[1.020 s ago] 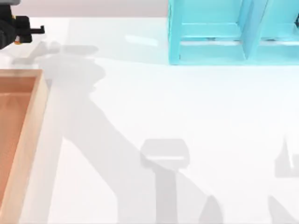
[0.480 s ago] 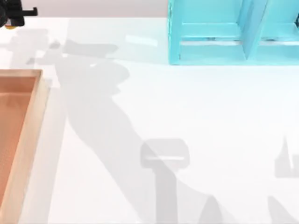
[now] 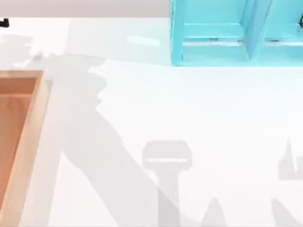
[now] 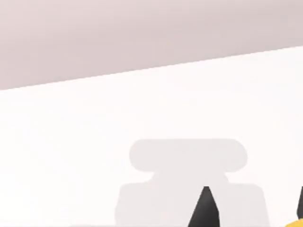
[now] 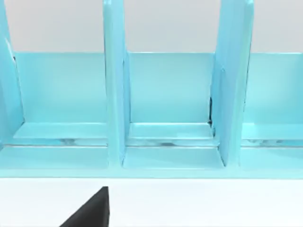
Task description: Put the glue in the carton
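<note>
Glue (image 4: 296,224): a yellow sliver at the very edge of the left wrist view, just beside one dark tip of the left end effector (image 4: 253,208), up off the white surface.
Grip: the left end effector looks clamped on the glue, though most of the bottle is out of frame.
Handling: probably light, with a smooth, hard plastic body. It could slip or swivel, so it is best pinched across the body, not the tapered nozzle.
Position: the left end effector sits at the far left corner of the tabletop (image 3: 199,109), beyond the carton.
Carton (image 3: 33,127): at the left edge, a rigid rectangular box with a thick pale tan rim and a matte orange-brown inside. Its top is open, so a drop from above should work.
Tabletop finish: flat, glossy white, crossed by soft shadows.
Right end effector (image 5: 90,213): parked facing the shelf unit. I cannot tell its grip state.
Shelf unit (image 3: 213,33): at the far right, cyan-blue, with stiff upright dividers and shiny compartments.
</note>
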Controlling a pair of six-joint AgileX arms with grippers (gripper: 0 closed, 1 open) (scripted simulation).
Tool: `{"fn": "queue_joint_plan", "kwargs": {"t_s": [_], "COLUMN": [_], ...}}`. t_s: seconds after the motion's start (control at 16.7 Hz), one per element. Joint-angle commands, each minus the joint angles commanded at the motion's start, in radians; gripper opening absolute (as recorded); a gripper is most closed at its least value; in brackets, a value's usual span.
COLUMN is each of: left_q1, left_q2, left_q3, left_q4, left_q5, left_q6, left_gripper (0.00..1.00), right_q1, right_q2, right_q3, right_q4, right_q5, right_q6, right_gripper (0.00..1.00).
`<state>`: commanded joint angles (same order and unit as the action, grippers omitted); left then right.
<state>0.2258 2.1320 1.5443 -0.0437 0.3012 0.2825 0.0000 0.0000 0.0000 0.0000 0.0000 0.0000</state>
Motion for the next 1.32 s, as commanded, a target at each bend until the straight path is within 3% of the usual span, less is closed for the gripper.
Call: {"fn": "queue_joint_plan", "kwargs": {"t_s": [0.18, 0.54, 0.78, 1.02, 1.32], "left_q1": [0.118, 0.371, 0.508, 0.597, 0.626], "left_q2": [-0.094, -0.261, -0.324, -0.346, -0.350], "left_q3": [-0.050, -0.193, -0.297, -0.379, -0.410], "left_q4": [-0.207, -0.652, -0.882, -1.022, -1.062], "left_q5": [0.152, 0.472, 0.642, 0.751, 0.785], "left_q6": [0.251, 0.892, 1.240, 1.432, 1.475], "left_gripper": [0.00, 0.00, 0.00, 0.00, 0.00], "right_q1": [0.000, 0.000, 0.000, 0.000, 0.000], "right_q2": [0.000, 0.000, 0.000, 0.000, 0.000], "right_q3": [0.000, 0.000, 0.000, 0.000, 0.000], "right_q4": [0.000, 0.000, 0.000, 0.000, 0.000], "right_q5": [0.000, 0.000, 0.000, 0.000, 0.000], "right_q6": [0.000, 0.000, 0.000, 0.000, 0.000], "right_gripper": [1.00, 1.00, 1.00, 1.00, 1.00]}}
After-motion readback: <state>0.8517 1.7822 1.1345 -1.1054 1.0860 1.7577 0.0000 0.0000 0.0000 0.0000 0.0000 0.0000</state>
